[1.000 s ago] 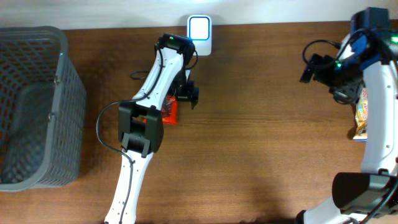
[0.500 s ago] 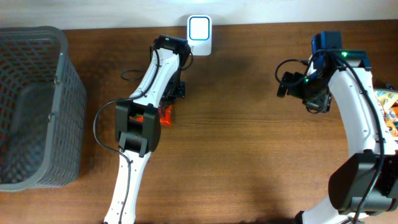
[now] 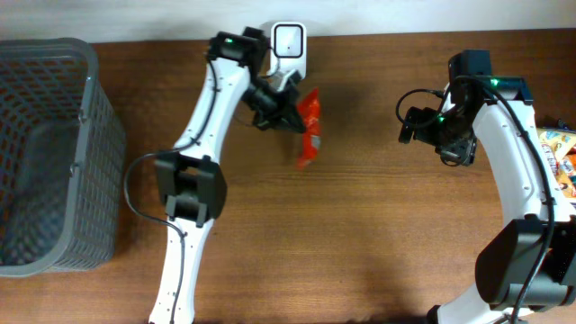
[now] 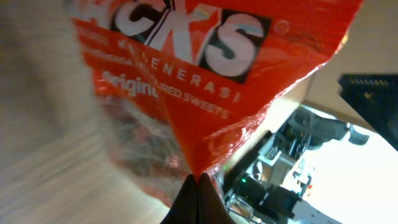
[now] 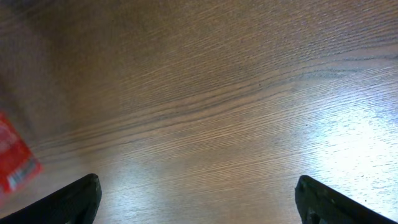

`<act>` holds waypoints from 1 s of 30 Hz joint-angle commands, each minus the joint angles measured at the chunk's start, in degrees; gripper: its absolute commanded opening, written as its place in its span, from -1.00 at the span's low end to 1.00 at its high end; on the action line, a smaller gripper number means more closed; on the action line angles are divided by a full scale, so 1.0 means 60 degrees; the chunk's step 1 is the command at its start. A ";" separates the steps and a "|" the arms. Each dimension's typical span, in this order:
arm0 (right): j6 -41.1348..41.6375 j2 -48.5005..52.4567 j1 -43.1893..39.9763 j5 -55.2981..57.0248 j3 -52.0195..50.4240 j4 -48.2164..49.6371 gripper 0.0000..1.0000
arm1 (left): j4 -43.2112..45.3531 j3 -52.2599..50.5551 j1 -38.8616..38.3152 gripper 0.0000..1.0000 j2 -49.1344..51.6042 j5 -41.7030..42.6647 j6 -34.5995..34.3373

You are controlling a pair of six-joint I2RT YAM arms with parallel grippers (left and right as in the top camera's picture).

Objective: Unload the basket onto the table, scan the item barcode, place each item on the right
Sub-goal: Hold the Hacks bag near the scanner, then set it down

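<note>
Red sweet packet (image 3: 309,126) hangs pinched in the left hand (image 4: 199,184), just below the white scanner (image 3: 288,41) at top centre; the right hand (image 5: 198,190) gapes wide, empty.

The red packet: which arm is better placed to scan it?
Left. The left gripper is shut on the red packet, close beside the white scanner; the right gripper hangs open and empty, farther away.
</note>
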 commanded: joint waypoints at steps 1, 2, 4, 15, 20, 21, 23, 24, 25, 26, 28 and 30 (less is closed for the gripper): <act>0.0004 -0.0029 0.0058 -0.0062 -0.0047 0.0036 0.97 | 0.1417 -0.1555 0.0597 -1.00 -0.0361 0.0976 0.0342; 0.0004 -0.0029 0.0058 -0.0095 -0.0047 0.0066 0.97 | 0.2175 -0.2073 0.0583 -1.00 -0.0361 0.2189 0.0659; 0.0000 -0.0029 0.0058 -0.0102 -0.0047 0.0062 0.97 | 0.3818 -0.3024 0.0266 -1.00 -0.0361 0.3497 0.0539; -0.0004 -0.0029 0.0058 -0.0124 -0.0211 0.0069 0.97 | 0.4972 -0.3100 -0.0168 -0.95 -0.0382 -0.0419 -0.1508; 0.0000 -0.0029 0.0062 -0.0131 -0.0215 0.0455 0.97 | 0.2845 -0.2171 0.0845 -0.23 -0.0382 -0.4167 -0.0754; 0.0004 -0.0029 0.0062 -0.0131 -0.0215 0.0532 0.97 | 0.2543 -0.2018 0.0874 0.58 -0.0382 -0.4430 -0.0266; 0.0000 -0.0029 0.0062 -0.0131 -0.0215 0.0528 0.97 | 0.2561 -0.2022 0.0852 0.99 -0.0379 -0.4605 -0.0251; 0.0000 -0.0029 0.0062 -0.0131 -0.0215 0.0514 0.97 | 0.2561 -0.2091 0.0845 0.99 -0.0375 -0.4182 -0.0251; 0.0000 -0.0029 0.0062 -0.0127 -0.0219 0.0506 0.97 | 0.2554 -0.2138 0.0816 0.99 -0.0375 -0.3931 -0.0251; 0.0000 -0.0029 0.0062 -0.0127 -0.0215 0.0481 0.97 | 0.2677 -0.2280 0.0754 1.00 -0.0372 -0.3759 -0.0251; 0.0000 -0.0029 0.0062 -0.0127 -0.0219 0.0470 0.97 | 0.3206 -0.2779 0.0594 0.91 -0.0368 -0.3184 -0.0240; 0.0000 -0.0029 0.0062 -0.0127 -0.0215 0.0441 0.97 | 0.3643 -0.3206 0.0448 0.78 -0.0368 -0.2153 0.0095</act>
